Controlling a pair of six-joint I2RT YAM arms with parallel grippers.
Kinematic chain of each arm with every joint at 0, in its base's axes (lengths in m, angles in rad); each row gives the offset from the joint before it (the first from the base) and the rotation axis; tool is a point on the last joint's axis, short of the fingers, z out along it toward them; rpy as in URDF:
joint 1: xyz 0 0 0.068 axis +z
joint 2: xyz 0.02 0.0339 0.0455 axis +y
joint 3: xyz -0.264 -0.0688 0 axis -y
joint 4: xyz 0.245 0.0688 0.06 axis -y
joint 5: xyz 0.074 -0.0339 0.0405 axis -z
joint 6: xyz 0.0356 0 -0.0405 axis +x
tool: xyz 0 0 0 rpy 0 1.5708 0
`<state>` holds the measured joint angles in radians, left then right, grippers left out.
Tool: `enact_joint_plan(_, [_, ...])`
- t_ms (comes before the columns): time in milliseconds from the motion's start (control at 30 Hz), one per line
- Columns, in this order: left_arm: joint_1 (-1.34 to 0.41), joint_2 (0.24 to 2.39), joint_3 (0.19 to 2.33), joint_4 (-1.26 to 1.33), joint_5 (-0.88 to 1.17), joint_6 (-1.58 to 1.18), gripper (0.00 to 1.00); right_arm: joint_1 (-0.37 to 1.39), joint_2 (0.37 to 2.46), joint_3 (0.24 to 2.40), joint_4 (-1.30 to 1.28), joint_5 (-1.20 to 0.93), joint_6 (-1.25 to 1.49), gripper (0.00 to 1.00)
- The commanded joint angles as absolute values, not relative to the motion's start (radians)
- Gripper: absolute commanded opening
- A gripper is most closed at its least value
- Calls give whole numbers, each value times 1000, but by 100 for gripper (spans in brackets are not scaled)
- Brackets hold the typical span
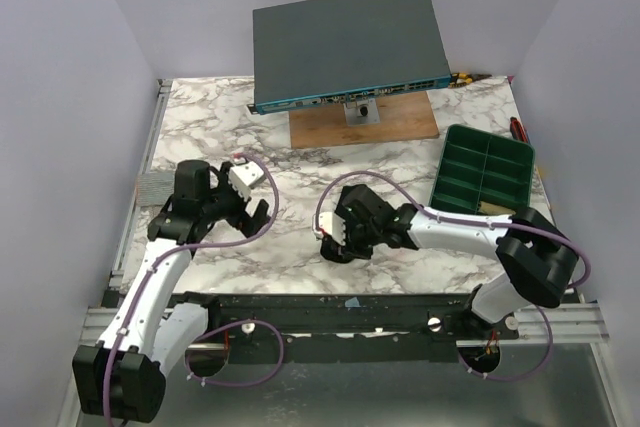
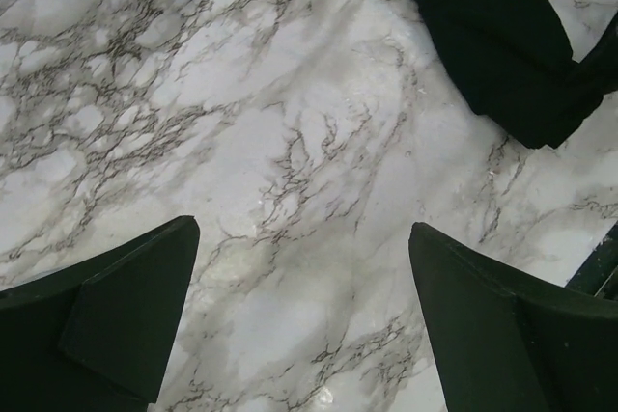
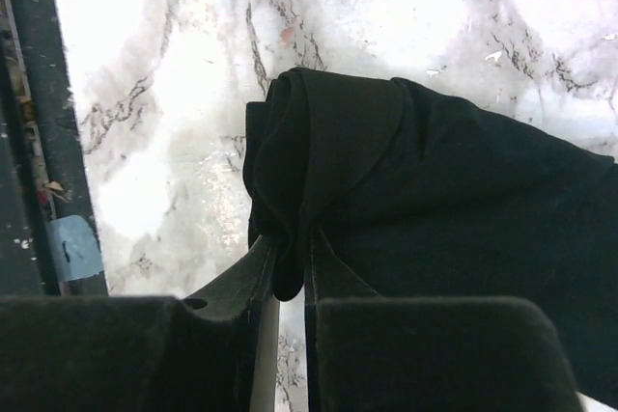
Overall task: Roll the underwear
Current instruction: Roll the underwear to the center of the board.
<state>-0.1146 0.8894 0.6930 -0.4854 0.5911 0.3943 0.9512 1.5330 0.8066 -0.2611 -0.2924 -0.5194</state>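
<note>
Marble table (image 1: 210,117) fills the white booth. Near its front edge lies the black underwear (image 3: 435,171), partly folded, with the right gripper (image 3: 290,250) clenched on its doubled edge. The left gripper (image 2: 301,231) hangs spread wide over bare marble beside it. To roll well, I'd hold that pinch firm, turn the edge over evenly, and let the left pin the far side.

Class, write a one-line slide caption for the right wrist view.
Right gripper pinching a folded edge of the black underwear on the marble table.
</note>
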Motion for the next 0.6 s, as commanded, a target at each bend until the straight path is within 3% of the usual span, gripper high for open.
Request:
enact_joint_plan(0, [-228,821,636,-425,567,449,99,886,1532,803,-291,-513,-513,12])
enact_joint_plan(567, [-726,918,584,-295,270,516,95,626,1741,932,-483,-892,-567,11])
